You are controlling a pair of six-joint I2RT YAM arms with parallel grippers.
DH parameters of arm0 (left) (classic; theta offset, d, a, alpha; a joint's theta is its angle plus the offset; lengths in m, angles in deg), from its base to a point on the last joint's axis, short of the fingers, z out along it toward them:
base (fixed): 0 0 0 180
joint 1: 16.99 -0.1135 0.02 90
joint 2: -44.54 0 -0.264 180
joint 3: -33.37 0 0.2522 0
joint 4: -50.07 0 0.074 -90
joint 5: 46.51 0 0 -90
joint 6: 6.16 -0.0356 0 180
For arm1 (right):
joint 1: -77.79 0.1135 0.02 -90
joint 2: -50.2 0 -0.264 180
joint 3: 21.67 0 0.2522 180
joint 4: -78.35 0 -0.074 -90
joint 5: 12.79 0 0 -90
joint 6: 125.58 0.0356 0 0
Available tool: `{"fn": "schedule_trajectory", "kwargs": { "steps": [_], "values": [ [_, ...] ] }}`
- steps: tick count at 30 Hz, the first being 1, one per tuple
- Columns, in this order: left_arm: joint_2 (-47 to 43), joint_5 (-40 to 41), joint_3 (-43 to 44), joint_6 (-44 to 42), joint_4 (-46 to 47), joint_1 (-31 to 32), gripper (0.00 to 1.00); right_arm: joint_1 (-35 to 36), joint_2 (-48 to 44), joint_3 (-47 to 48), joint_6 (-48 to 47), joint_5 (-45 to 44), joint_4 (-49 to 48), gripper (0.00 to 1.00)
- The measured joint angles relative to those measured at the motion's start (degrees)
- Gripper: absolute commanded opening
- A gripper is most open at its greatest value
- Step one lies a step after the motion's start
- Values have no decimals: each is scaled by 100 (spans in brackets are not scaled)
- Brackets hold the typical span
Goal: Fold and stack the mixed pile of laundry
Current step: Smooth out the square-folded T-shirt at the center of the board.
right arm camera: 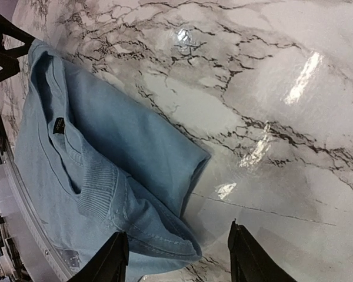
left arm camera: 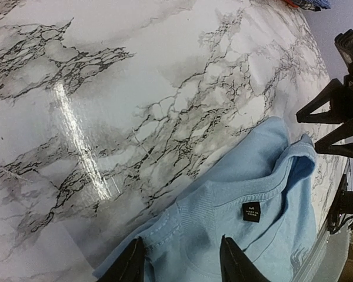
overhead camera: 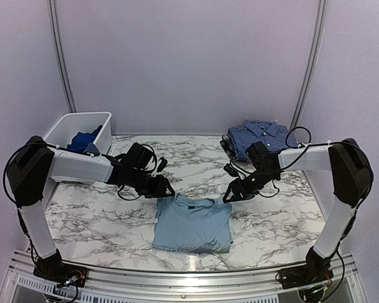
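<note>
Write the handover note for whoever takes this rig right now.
Left end effector: open, empty, over the collar edge of the light blue T-shirt.
Right end effector: open, empty, over the T-shirt's other upper corner.
The T-shirt lies folded into a rectangle, near centre of the table. The navy check shirt lies folded at far right. The royal blue garment is bunched in the white bin.
Done: two pieces folded.
Left: probably fold the blue garment, then stack all.

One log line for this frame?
light blue T-shirt: folded flat, centre | left gripper: open, at its far-left corner | right gripper: open, at its far-right corner | navy check shirt: folded, far right
</note>
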Motion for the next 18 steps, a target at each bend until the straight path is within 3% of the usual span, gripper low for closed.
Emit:
{"fn": "schedule_trajectory", "kwargs": {
  "steps": [7,9,18],
  "values": [
    [262,-76,136,9,-22,4,30,0,157,44,-72,28,109,54],
    [258,-98,146,-7,-24,4,27,0,160,44,-81,44,149,50],
    [125,-120,142,-17,-42,7,0,0,162,52,-149,181,181,1]
  ]
}}
